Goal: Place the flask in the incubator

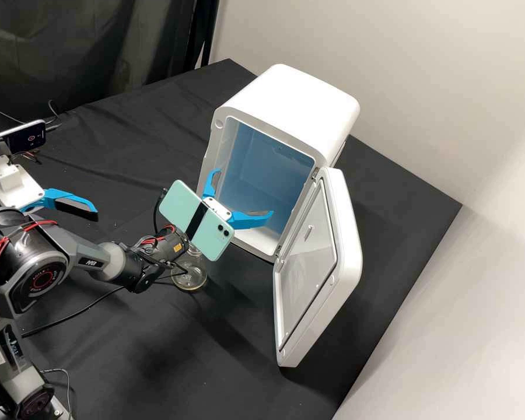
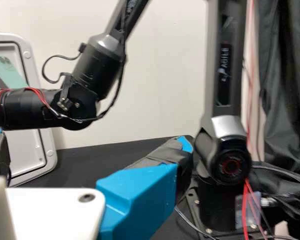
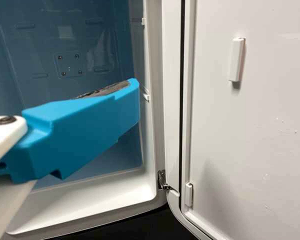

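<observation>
White and boxy, the incubator (image 1: 291, 102) is standing on the black surface (image 1: 157, 128) with its door (image 1: 332, 245) hanging wide open at one side, baring the pale blue inside. The right pincer (image 1: 239, 195) is hovering at the incubator's mouth. Its two blue fingers (image 1: 248, 220) are spreading far apart, one pointing up along the edge of the opening farthest from the door, the other reaching across the lower part of the opening toward the door. It is gripping nothing. In its own wrist view one finger is showing against the incubator's blue back wall, near the hinge side of the frame. A mint-green phone (image 1: 195, 219) is riding on that arm's wrist, just in front of the incubator. The flask (image 1: 189, 274), clear glass with a round belly, is standing upright on the surface outside the incubator. It is sitting just in front of the opening, beneath the right arm's wrist and apart from the pincer. The left pincer (image 1: 64, 203) is hanging well away from the incubator, on the side opposite the door; whether it is released or clenched I cannot tell
</observation>
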Controlling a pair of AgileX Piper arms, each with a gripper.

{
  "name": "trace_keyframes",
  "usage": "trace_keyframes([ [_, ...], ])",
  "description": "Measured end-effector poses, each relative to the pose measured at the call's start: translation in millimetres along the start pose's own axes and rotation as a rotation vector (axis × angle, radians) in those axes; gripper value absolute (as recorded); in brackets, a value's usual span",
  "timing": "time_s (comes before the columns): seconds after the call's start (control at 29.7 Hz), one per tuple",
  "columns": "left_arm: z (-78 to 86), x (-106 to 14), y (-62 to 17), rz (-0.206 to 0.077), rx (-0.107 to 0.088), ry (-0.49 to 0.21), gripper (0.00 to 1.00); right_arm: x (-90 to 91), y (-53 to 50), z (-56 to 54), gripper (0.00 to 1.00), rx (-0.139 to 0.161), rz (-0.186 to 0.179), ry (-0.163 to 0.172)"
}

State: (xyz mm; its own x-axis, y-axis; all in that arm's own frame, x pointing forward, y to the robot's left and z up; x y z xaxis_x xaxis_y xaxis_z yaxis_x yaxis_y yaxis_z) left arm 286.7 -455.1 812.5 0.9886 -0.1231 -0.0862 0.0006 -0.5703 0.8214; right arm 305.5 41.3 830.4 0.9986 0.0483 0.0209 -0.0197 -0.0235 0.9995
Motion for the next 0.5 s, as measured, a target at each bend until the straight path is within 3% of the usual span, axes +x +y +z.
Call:
trace_keyframes([
  [0.07,1.3,-5.0,-6.8,-0.010,0.002,-0.017,1.00,0.0,0.0,0.0,1.00,0.000,0.000,0.000],
  [0.3,-2.3,-21.8,-27.1,-0.099,-0.007,-0.001,1.00,0.0,0.0,0.0,1.00,0.000,0.000,0.000],
  [0.37,-5.1,-25.9,-27.8,-0.107,-0.008,0.014,1.00,0.0,0.0,0.0,1.00,0.000,0.000,0.000],
  [0.5,-9.6,-37.1,-22.8,-0.093,-0.015,0.043,1.00,0.0,0.0,0.0,1.00,0.000,0.000,0.000],
])
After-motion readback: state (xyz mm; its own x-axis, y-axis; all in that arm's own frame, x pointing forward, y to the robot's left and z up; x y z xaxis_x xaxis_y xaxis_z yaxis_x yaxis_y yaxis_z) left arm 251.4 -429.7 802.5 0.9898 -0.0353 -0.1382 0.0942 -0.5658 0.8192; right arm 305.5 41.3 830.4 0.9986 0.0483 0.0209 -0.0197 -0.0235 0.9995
